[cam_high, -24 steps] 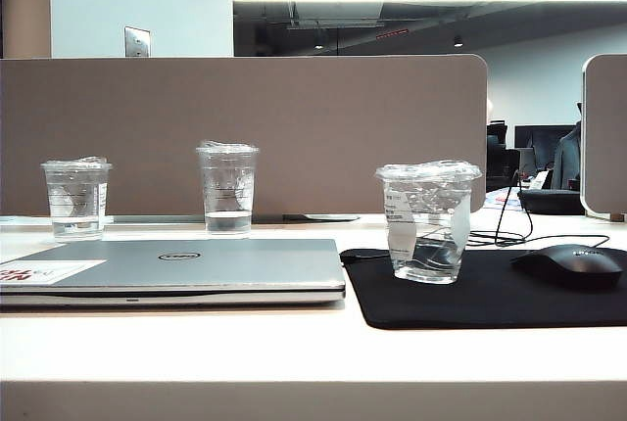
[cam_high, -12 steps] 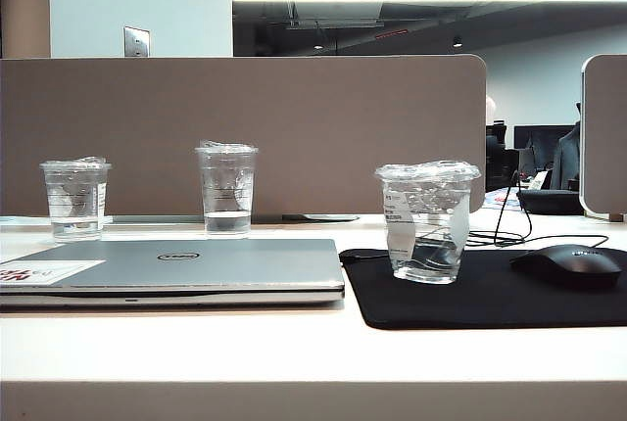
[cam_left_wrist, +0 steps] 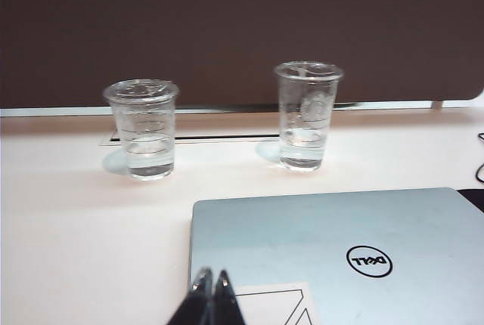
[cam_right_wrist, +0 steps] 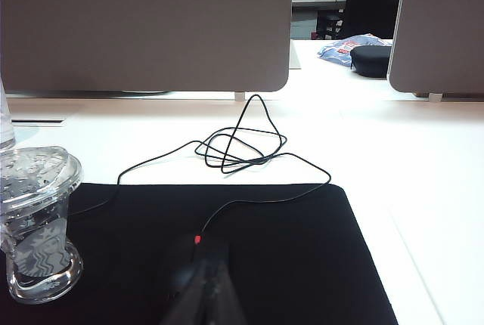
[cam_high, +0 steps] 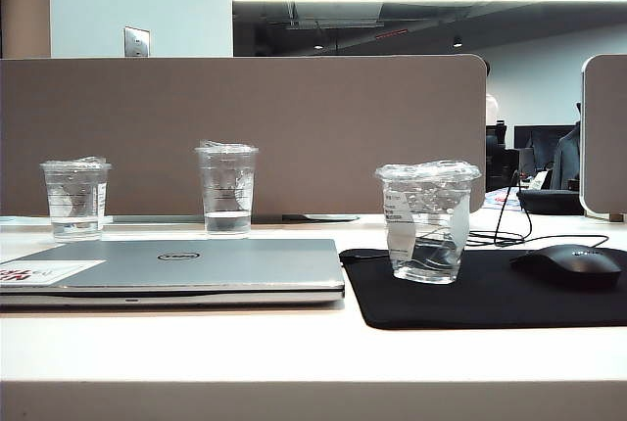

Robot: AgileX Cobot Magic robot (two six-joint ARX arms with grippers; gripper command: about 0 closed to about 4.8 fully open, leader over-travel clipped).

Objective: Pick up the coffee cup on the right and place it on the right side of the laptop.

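Note:
The coffee cup (cam_high: 427, 220), short, wide and clear with a crinkled film top and a white label, stands on the black mouse mat (cam_high: 490, 302) just right of the closed silver laptop (cam_high: 186, 266). The right wrist view shows the coffee cup (cam_right_wrist: 34, 223) off to one side of my right gripper (cam_right_wrist: 208, 264), which is shut and empty, hovering over the mouse (cam_right_wrist: 181, 261). My left gripper (cam_left_wrist: 212, 276) is shut with nothing in it, above the laptop (cam_left_wrist: 340, 249) near its stickered corner. Neither gripper shows in the exterior view.
Two narrower clear cups (cam_high: 76, 199) (cam_high: 227, 189) stand behind the laptop, against the brown partition (cam_high: 245, 132). A black mouse (cam_high: 571, 266) sits on the mat's right part, its cable (cam_right_wrist: 242, 147) looped on the white table behind.

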